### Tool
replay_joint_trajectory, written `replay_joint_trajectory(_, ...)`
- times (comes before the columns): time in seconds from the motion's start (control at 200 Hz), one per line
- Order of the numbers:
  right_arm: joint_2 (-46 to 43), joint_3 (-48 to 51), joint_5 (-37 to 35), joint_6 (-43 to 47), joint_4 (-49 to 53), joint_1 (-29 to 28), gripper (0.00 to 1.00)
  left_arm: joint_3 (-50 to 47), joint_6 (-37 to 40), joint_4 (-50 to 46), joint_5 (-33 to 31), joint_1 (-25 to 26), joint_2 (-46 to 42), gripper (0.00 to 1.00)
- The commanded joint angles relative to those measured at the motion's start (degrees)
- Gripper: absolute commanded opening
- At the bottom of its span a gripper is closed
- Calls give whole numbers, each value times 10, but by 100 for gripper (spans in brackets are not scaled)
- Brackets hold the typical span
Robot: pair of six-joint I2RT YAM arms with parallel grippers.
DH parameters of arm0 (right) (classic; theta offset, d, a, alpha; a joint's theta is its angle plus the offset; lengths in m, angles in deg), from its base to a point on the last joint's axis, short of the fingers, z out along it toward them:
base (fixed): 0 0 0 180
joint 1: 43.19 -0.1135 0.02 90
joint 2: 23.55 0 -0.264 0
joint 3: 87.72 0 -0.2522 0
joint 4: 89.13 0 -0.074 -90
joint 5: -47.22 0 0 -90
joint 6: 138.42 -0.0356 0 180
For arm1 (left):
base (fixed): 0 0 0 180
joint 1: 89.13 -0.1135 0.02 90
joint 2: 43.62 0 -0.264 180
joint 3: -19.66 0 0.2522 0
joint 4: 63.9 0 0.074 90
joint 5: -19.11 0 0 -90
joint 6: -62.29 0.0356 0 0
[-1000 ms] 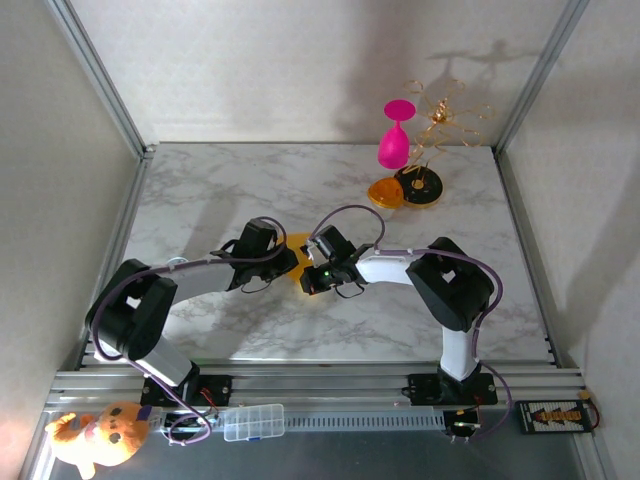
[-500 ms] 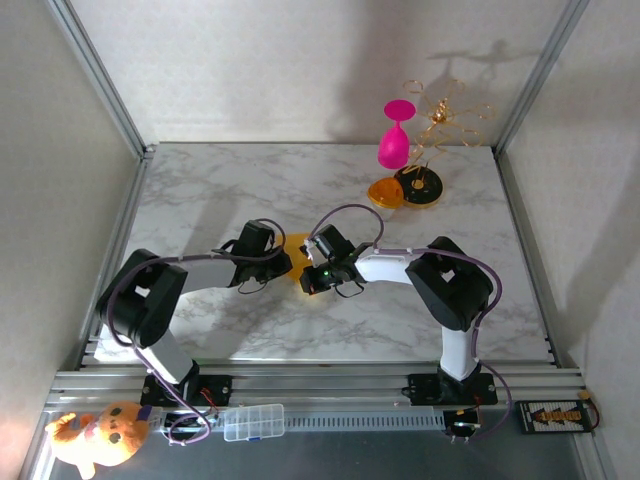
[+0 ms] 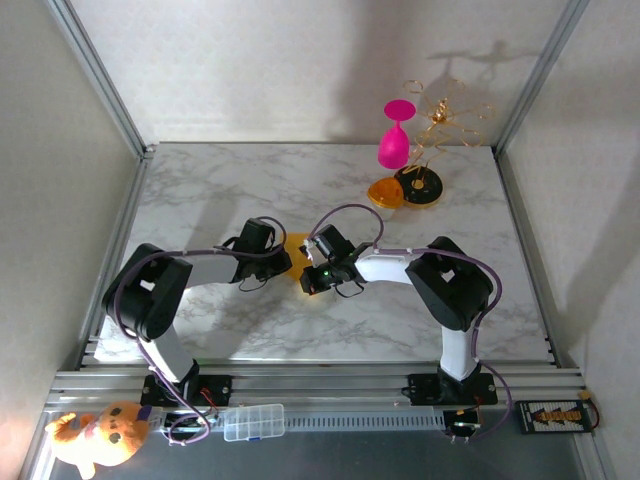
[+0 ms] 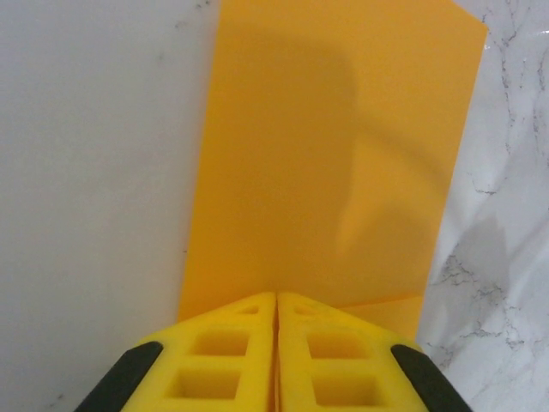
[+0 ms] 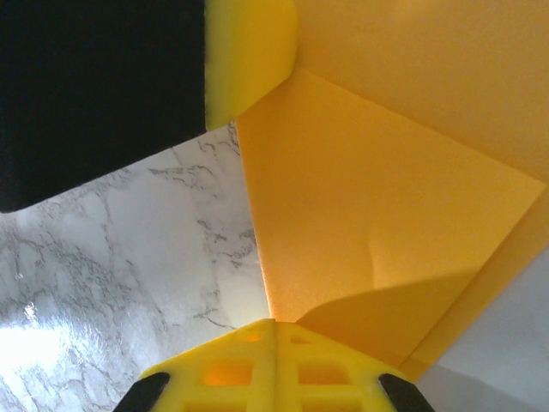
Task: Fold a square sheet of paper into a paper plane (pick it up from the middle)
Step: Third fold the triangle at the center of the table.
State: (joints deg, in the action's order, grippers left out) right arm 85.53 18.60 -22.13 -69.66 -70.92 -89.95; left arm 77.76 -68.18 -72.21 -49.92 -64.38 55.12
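Left gripper (image 4: 276, 300): jaws shut, pinching near edge of square sheet of paper (image 4: 326, 154). Sheet lies flat toward 12 o'clock on marble table (image 4: 86, 172). Right gripper (image 5: 274, 324): clamped on another edge, paper bowing up toward 1 o'clock. Before you press the crease, line up edges, pull gently and evenly, avoid tearing.

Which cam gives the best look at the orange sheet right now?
Left wrist: the sheet lies flat, with both long edges and one far corner in frame. Right wrist is a tight close-up of its folded flap. Top external gives a small orange patch.
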Motion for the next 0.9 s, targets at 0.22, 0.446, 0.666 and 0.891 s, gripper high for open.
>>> replay_joint_trajectory(0.22, -17, 16, 8, -1, 53, -3, 7, 9, -4, -49, -54, -8, 32, 6)
replay_joint_trajectory(0.446, -35, 45, 15, -3, 62, -2, 7, 14, -6, -59, -61, -9, 36, 6)
replay_joint_trajectory(0.666, -44, 76, 10, 2, 73, -3, 7, 18, -8, -63, -59, -8, 37, 6)
replay_joint_trajectory(0.891, -91, 64, 6, 4, 36, -3, 6, 21, -13, -62, -46, -8, 35, 6)
